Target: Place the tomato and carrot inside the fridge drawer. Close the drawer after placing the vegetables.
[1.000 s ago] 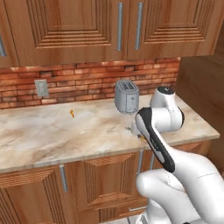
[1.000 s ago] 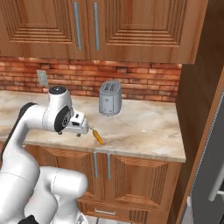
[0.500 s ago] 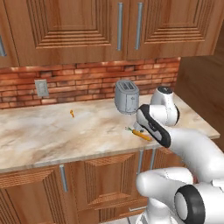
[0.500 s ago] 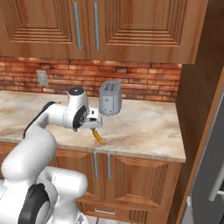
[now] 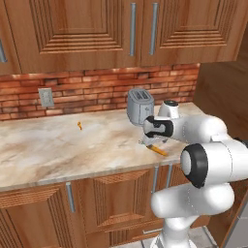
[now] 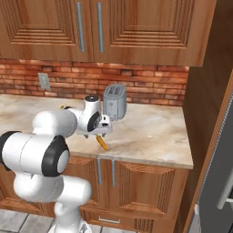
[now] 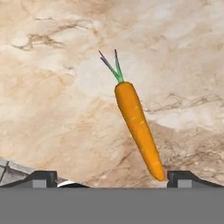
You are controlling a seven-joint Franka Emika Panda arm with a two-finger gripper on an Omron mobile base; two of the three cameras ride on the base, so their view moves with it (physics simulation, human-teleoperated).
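The carrot [image 7: 138, 129] was seen lying flat on the marbled worktop [image 7: 52, 87] in the middle of the hand view, its green top pointing to the upper left and its tip to the lower right; the hand [image 7: 112, 178] was held above it with its two dark fingertips [image 7: 41, 178] spread wide at the bottom corners, nothing being gripped; the tip was just beside the right fingertip. In the left base view the carrot [image 5: 157, 150] was found right of centre, near the worktop's front edge, below the toaster [image 5: 140, 105]; in the right base view it [image 6: 103, 142] was placed at centre, under the hand [image 6: 103, 130].
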